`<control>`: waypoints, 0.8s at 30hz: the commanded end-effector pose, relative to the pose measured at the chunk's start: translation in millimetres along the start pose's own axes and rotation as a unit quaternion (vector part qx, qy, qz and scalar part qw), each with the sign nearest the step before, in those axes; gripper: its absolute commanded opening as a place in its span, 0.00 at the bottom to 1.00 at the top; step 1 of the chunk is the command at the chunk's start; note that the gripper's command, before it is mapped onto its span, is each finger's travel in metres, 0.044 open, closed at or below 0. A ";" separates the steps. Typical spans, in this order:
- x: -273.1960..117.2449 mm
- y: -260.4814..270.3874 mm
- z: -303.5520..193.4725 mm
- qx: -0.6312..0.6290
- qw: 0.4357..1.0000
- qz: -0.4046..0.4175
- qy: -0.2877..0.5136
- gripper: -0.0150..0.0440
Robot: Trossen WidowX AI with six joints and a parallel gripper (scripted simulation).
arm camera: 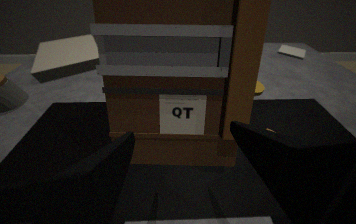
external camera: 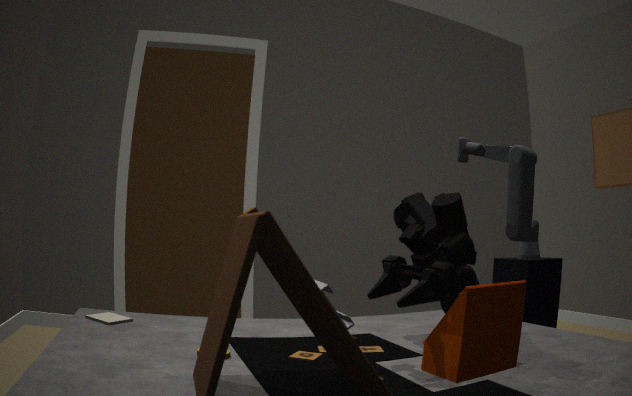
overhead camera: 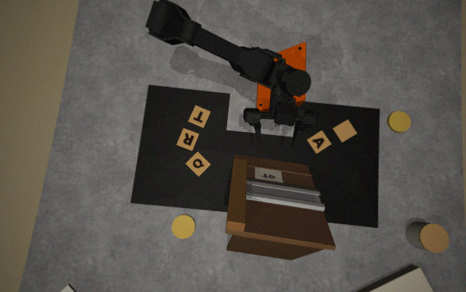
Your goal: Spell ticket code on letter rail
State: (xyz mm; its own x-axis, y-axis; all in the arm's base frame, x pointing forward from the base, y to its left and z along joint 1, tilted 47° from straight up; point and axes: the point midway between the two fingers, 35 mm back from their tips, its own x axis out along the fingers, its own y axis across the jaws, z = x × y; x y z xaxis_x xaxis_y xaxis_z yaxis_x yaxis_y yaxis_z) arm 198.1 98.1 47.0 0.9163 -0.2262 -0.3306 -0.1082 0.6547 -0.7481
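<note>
The letter rail (overhead camera: 284,192) (external camera: 324,286) (arm camera: 160,47), a pale grey channel with no tiles in it, runs across the sloping front of a brown board (overhead camera: 287,221) (external camera: 300,280) (arm camera: 165,10) standing like an easel on a grey desk (overhead camera: 110,147) (external camera: 140,360) (arm camera: 30,117). In the wrist view, a wooden upright (overhead camera: 237,192) (arm camera: 245,65) closes the rail's right end; the left end is open. Below the rail, a white ticket (overhead camera: 268,175) (arm camera: 182,122) reads "QT".

The black pincer (overhead camera: 276,143) (external camera: 385,301) (arm camera: 183,130) is spread almost to its widest, with nothing between its fingers. It hovers above the desk, in front of the board, its fingers pointing towards it.

Five square, light wooden tiles lie flat on a black mat (overhead camera: 166,184) (external camera: 300,375) (arm camera: 300,120). In the top view, the T tile (overhead camera: 199,116) (external camera: 371,349), the R tile (overhead camera: 187,139) (external camera: 321,349) and the Q tile (overhead camera: 197,164) (external camera: 306,355) form a loose column left of the board, apart from one another. On the other side, the A tile (overhead camera: 319,142) lies near a tile with no letter showing (overhead camera: 345,130).

An orange wedge-shaped base (overhead camera: 295,55) (external camera: 492,330) stands behind the pincer. Off the mat are two yellow discs, one right (overhead camera: 399,122), one left (overhead camera: 183,226) (arm camera: 259,87), and an upright cylinder with a tan top (overhead camera: 434,238).
</note>
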 end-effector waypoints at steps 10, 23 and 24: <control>0.2 -2.2 3.3 -0.014 1.000 -0.003 0.005 1.00; -16.9 9.1 104.9 -0.417 0.897 0.139 0.050 1.00; -19.6 7.3 111.3 -0.445 0.881 0.151 0.051 1.00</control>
State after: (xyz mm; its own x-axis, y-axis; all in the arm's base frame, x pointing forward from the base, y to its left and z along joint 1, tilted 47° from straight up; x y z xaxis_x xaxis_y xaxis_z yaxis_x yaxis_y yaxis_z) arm 220.6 172.9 95.6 0.8120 -0.2182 -0.5413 -0.5368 0.0845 -0.8394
